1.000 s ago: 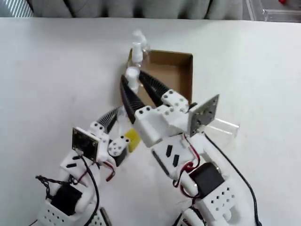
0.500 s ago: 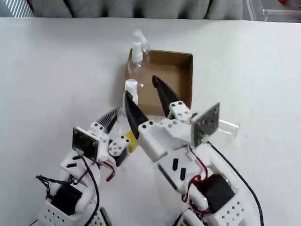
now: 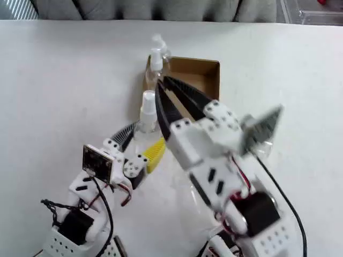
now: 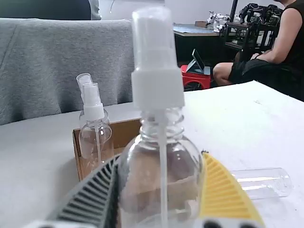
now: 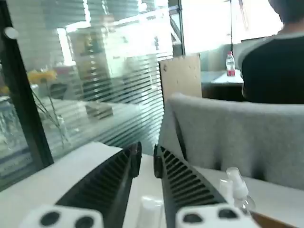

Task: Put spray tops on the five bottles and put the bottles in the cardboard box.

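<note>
My left gripper (image 3: 146, 134) (image 4: 159, 199) is shut on a clear bottle (image 3: 148, 107) (image 4: 159, 166), one black and one yellow finger at its sides. The bottle stands upright with a white spray top on its neck, just left of the cardboard box (image 3: 206, 75) (image 4: 123, 135). A second bottle (image 3: 156, 60) (image 4: 95, 137) (image 5: 235, 183) with a spray top stands in the box's far left corner. My right gripper (image 3: 162, 83) (image 5: 147, 159) hangs above the box, its black fingers nearly together with nothing between them, right of the held bottle's top.
A clear uncapped bottle (image 4: 259, 183) lies on its side on the table right of the box, mostly under the right arm in the high view. White table stretches left and right of the box. A grey sofa back runs behind the table.
The right gripper opened and drew back from the held bottle's spray top, then rose, swung forward over the box and closed. The left arm kept still with its bottle.
</note>
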You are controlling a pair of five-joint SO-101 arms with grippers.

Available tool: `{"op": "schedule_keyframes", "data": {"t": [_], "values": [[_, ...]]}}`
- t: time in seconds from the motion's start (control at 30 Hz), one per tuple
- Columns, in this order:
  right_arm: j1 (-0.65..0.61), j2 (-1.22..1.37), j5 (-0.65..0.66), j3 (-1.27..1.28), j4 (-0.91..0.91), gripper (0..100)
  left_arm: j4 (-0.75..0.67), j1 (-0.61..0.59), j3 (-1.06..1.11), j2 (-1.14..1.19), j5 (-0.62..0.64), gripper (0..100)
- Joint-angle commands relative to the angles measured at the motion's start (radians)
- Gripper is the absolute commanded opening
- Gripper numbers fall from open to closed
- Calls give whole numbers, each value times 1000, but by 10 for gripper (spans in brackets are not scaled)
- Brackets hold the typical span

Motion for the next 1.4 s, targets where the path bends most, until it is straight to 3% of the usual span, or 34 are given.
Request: {"op": "schedule_keyframes", "data": {"t": [0.0, 0.3, 0.57, 1.13, 1.37], "values": [[15, 133, 5, -100, -8, 16, -34, 7, -6, -19, -8, 20], [13, 265, 11, -147, 10, 16, -34, 7, -6, -19, -8, 20], [12, 259, 9, -150, 148, 16, -34, 7, -6, -19, -8, 20], [22, 22, 6, -135, 124, 17, -34, -1, -6, -19, -2, 20], [22, -131, 9, 83, 148, 17, -6, -2, -51, -13, 2, 20]]}}
